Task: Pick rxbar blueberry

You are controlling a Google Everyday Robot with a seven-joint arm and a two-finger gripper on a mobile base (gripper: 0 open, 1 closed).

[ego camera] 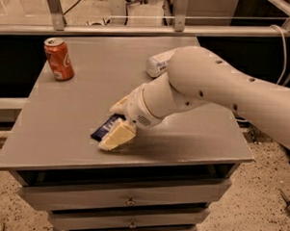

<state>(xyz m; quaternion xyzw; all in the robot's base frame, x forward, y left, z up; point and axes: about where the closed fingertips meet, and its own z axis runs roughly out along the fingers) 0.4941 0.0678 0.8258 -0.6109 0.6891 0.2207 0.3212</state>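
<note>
The rxbar blueberry (104, 128), a flat dark navy wrapper with white lettering, lies on the grey table (78, 100) near its front edge. My gripper (117, 122) is down at the bar's right end. One cream finger (116, 137) rests at the bar's near side and the other (120, 105) at its far side. The fingers stand apart and straddle the bar, whose right half they hide. The bar is flat on the table.
A red soda can (59, 59) stands upright at the table's back left. A clear white-labelled bottle (158, 64) lies at the back, partly behind my arm (218, 91). Drawers sit below the tabletop, and a rail runs behind it.
</note>
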